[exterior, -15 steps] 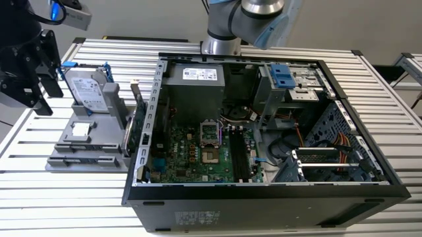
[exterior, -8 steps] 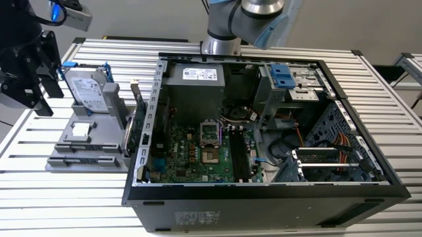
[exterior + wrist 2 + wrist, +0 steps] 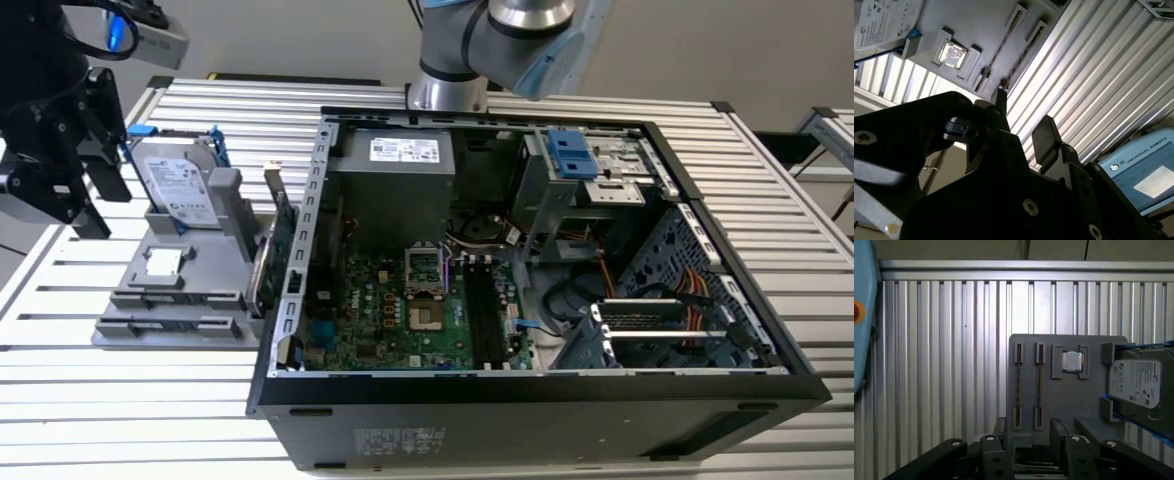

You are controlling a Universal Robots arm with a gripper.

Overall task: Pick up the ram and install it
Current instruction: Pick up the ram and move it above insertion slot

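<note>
Two ram sticks stand on edge in the slots of a grey holder [image 3: 1094, 422]: one ram [image 3: 1018, 387] and a second ram [image 3: 1039, 387], thin dark strips in the first wrist view. The second wrist view shows both rams [image 3: 999, 55] beyond the fingertips. My black gripper [image 3: 1029, 432] hangs open above the holder's ram end, with nothing between its fingers [image 3: 1046, 137]. In the exterior view the gripper [image 3: 80, 200] is high at the left, above and left of the holder [image 3: 174, 300]. The open computer case [image 3: 521, 250] lies in the middle with its motherboard [image 3: 400, 300] exposed.
On the holder also sit a silver hard drive [image 3: 180, 180] with blue rails, a processor chip [image 3: 1072, 361] and an upright green expansion card [image 3: 267, 270]. All of it rests on a ribbed aluminium table [image 3: 134, 400]. The arm's base [image 3: 447, 90] stands behind the case.
</note>
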